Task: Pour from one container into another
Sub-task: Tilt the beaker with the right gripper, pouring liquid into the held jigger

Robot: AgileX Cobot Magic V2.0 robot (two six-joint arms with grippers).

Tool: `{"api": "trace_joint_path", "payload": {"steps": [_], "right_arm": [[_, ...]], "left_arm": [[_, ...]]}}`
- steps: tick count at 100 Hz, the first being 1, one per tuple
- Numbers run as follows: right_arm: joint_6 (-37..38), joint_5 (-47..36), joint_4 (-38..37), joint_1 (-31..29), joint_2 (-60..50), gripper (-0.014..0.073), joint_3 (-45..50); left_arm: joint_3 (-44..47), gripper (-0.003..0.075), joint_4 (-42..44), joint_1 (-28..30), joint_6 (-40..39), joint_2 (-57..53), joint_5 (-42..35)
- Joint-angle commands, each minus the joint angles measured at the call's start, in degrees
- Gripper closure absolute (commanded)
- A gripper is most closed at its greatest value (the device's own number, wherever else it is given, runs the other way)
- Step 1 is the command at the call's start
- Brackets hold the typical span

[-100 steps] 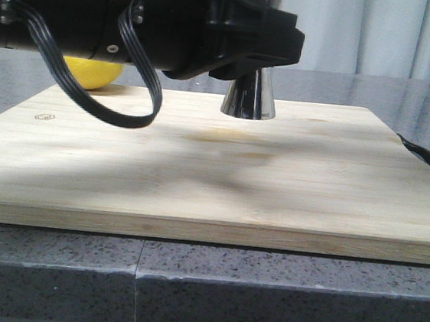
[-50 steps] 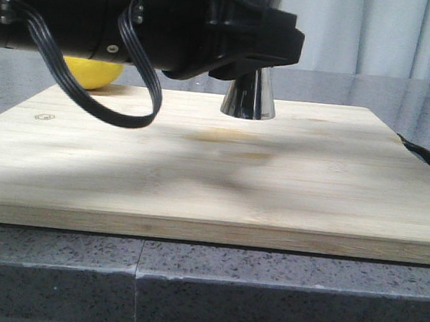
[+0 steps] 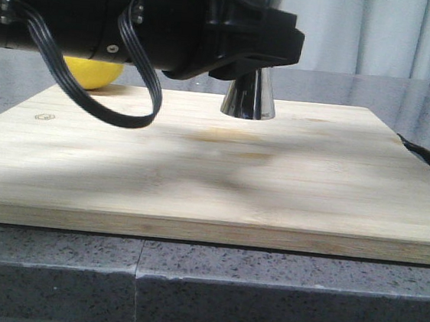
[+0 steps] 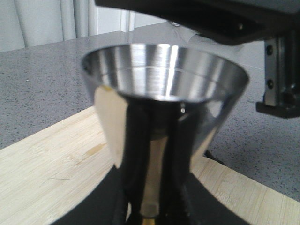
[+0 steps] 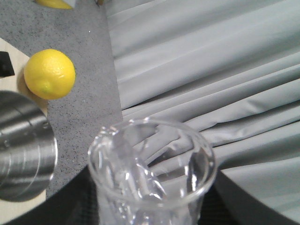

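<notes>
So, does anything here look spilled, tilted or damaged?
Only the clear glass beaker is tilted. The shiny steel hourglass jigger is held upright above the pale wooden board, which looks dry. The clear glass beaker looks intact, and the yellow lemon lies on the back left corner of the board.

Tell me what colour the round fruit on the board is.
Yellow: the lemon shows best in the right wrist view.
</notes>
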Motion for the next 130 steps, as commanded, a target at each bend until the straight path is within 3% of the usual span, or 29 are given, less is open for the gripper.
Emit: {"api": "trace_joint_path", "payload": {"steps": [1, 86, 130], "right_arm": [[-0.67, -2.73, 1.56, 0.06, -1.87, 0.0360, -2.20], [-3.53, -3.92, -1.53, 0.06, -1.87, 0.0360, -2.20], [-9.10, -3.92, -1.53, 0.06, -1.87, 0.0360, -2.20]], "left_arm": [[-1.91, 0.0739, -0.82, -0.18, -0.44, -2.59, -4.79], [-1.91, 0.0739, -0.82, -0.18, -0.44, -2.59, -4.79], [-1.91, 0.0739, -0.82, -0.18, -0.44, -2.59, -4.79]]}}
